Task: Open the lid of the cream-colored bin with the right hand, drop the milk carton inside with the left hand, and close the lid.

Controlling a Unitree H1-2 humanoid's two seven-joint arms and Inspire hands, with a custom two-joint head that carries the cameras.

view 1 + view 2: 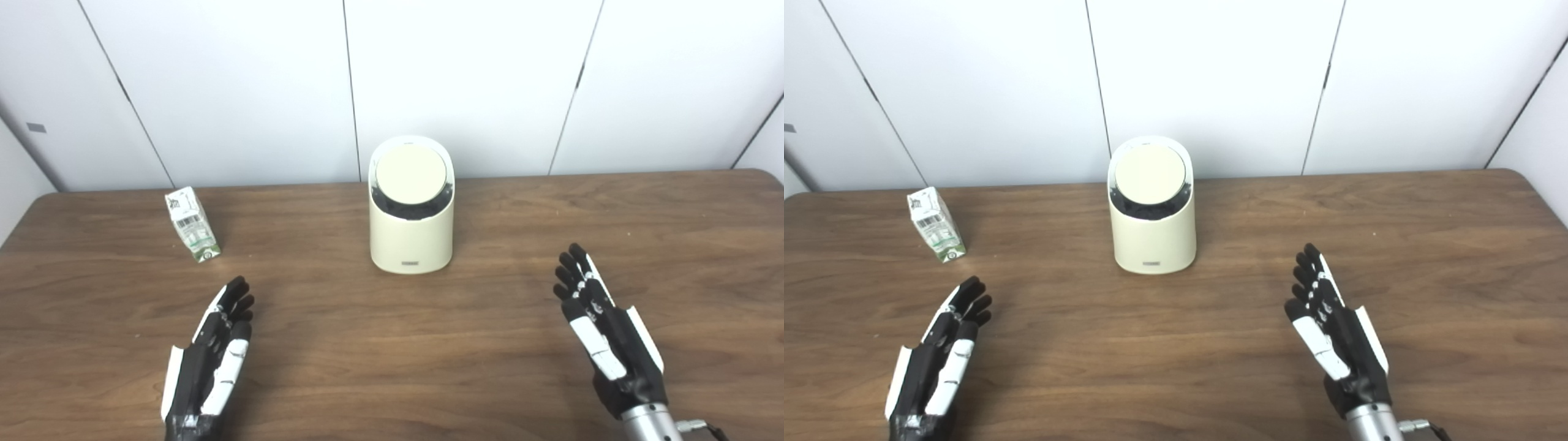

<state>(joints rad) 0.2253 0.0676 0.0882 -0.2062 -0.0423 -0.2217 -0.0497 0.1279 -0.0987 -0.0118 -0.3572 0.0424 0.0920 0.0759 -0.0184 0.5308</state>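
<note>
Waiting at the near edge of the brown wood-grain table (490,367), the left hand is idle, while the right hand has begun to move. In the left eye view, the black-and-white left hand (211,355) lies low over the table at near left, fingers stretched out and apart, holding nothing. The black-and-white right hand (603,334) mirrors it at near right, fingers spread, palm turned inward, also empty. Between them and farther back sits the cream-coloured cylindrical plastic bin (411,208), its round cream lid (410,174) tilted toward us in a dark ring — it looks shut, though I cannot be sure it is fully seated. The small white-and-green milk carton (192,225) stands leaning a little at far left, well apart from the bin and clear of the left hand.

Over to the right eye view — same picture, shifted slightly. The carton (936,225) stands by itself on the wood, untouched; the bin (1151,208) rests in the middle with the lid (1151,174) still in place; the left hand (940,358) and right hand (1335,331) are both spread and empty.

So, by my reading, every step remains: the right hand must reach the lid and open it, the left must fetch the carton and drop it in, then the lid gets closed.
</note>
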